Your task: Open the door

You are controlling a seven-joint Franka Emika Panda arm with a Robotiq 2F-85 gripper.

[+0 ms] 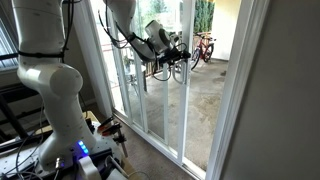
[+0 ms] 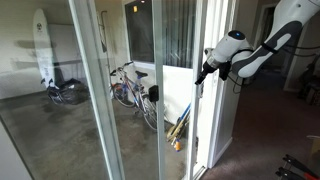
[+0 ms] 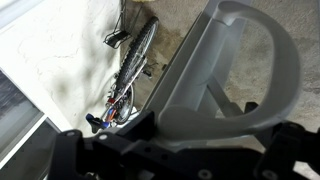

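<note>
Wrist view, claw (image 3: 198,140) astride door (image 3: 192,62) handle (image 3: 286,62)

Scanning for lettering; no text, label, brand, number or sign can be read in any view; the tall sliding glass door in its narrow white frame (image 3: 195,65) is plain where the wrist view shows it up close; the partly red bicycle (image 3: 135,60) outside is too blurred for any brand to be made out; the glossy white robot arm (image 1: 55,90) shows no legible marking in an exterior view.
</note>
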